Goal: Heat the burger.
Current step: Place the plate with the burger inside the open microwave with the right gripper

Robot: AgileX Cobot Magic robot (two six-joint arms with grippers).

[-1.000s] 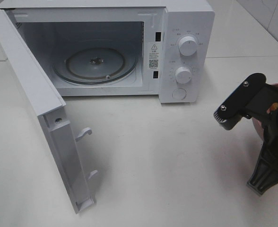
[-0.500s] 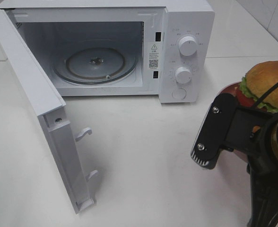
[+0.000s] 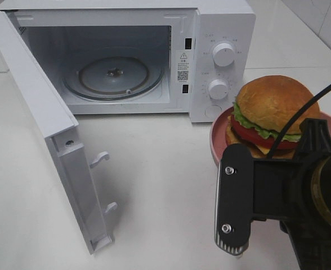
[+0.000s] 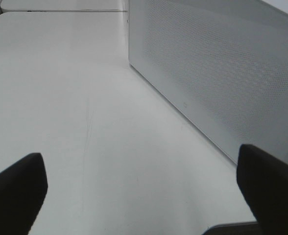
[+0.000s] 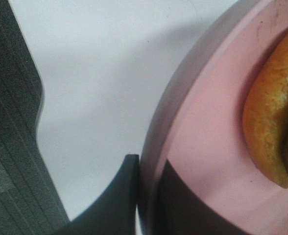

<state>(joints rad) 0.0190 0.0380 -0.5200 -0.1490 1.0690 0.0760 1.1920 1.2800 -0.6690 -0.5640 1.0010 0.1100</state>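
Burger (image 3: 269, 115) sat on a pink plate (image 3: 217, 140) at right of scene, just in front of the microwave (image 3: 222, 22) dials. Right claw (image 5: 146, 193) was pinched nearly closed on the plate's near rim, clear of the burger. Microwave door (image 3: 41, 124) stood open to the left, w/ glass turntable (image 3: 113, 76) visible inside. Left claw (image 4: 144, 196) gaped wide, holding nothing, over the white table (image 4: 60, 98) beside a perforated white panel (image 4: 217, 63).

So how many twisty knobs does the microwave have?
2. The upper knob sits above the lower knob on the microwave front panel, right of the opening. None look hidden.
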